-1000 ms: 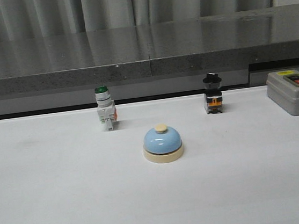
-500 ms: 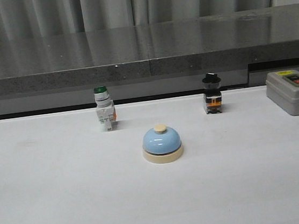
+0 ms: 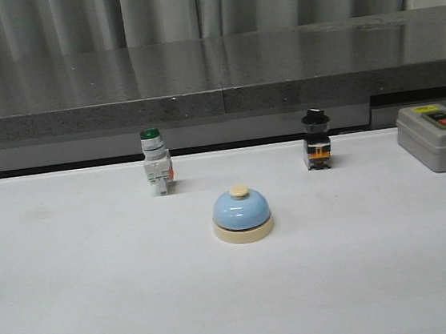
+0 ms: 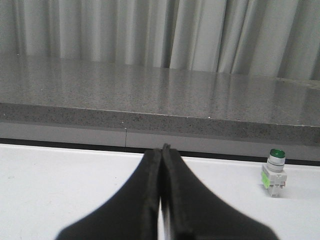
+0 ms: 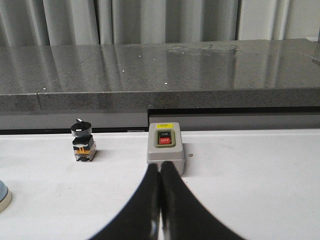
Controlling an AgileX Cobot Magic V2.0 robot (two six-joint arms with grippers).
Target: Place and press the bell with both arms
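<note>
The white worktop [image 3: 102, 310] is bare in its near part in the front view, and neither arm shows there; each arm appears only in its own wrist view. The left gripper [image 4: 162, 150] has its 2 dark fingers [image 4: 150, 200] pressed together with only a thin seam between them, holding nothing, above the white surface; the right gripper [image 5: 159, 167] likewise has its 2 fingers [image 5: 172, 210] closed against each other and empty.

Further in, near the middle of the worktop, stands the bell [image 3: 242, 212]: a light-blue dome on a cream round base, upright, with its cream knob on top; nothing touches it. In the right wrist view only a sliver of its edge shows at the frame border [image 5: 3, 196].

Behind the bell and to the left, well apart from it, stands a green-capped white push-button switch [image 3: 156, 161], upright; the left wrist view shows it too [image 4: 274, 166]. Behind the bell and to the right stands a black-knobbed orange-and-black switch [image 3: 317, 140], also upright [image 5: 83, 141]. Further right, at the edge of the front view, sits a grey control box [image 3: 437, 136] with a yellow label and 2 buttons on its top face; in the right wrist view it lies just beyond the fingertips [image 5: 165, 154].

Beyond the worktop runs a dark speckled stone ledge [image 3: 213, 75]; behind that hangs a grey pleated curtain [image 3: 188, 6].
</note>
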